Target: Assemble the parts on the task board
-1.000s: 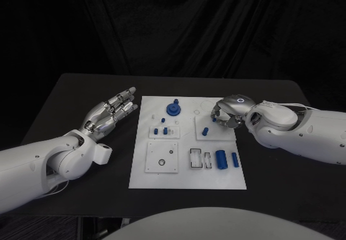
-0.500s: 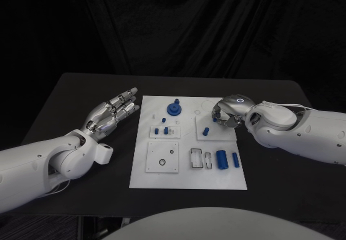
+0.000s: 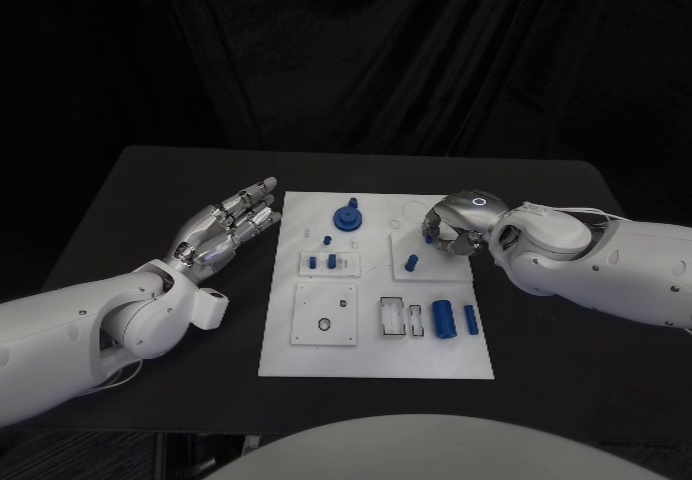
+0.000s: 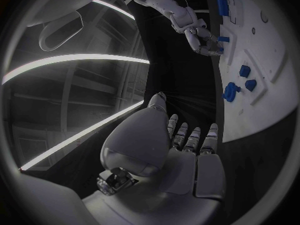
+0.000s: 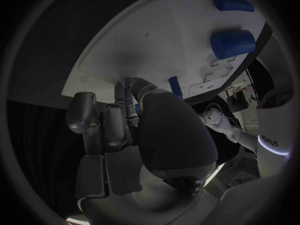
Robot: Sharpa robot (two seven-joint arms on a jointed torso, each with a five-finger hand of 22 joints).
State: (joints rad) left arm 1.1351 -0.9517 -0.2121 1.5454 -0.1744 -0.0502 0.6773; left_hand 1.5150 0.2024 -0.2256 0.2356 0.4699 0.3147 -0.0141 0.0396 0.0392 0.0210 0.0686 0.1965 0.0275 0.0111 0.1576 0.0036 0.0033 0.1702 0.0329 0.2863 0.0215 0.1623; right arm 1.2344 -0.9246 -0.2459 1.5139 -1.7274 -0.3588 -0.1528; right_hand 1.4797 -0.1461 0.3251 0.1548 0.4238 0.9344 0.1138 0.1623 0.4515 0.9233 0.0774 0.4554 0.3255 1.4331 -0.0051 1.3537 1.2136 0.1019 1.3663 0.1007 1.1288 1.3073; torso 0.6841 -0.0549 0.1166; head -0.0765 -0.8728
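your right hand (image 3: pixel 454 228) is curled over the upper right of the task board (image 3: pixel 375 355), fingers bunched round a small blue part (image 3: pixel 430 238); i judge it pinched, though the grip is mostly hidden. keep the wrist steady and lower the part straight into its seat without dragging it. your left hand (image 3: pixel 228 225) lies on the table (image 3: pixel 159 190) beside the board, fingers apart, holding nothing. two blue cylinders (image 3: pixel 454 318) lie in the lower right recesses, a blue knob (image 3: pixel 346 215) stands near the top

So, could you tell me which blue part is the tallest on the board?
The knobbed round part at the board's far end; the other blue parts are low.
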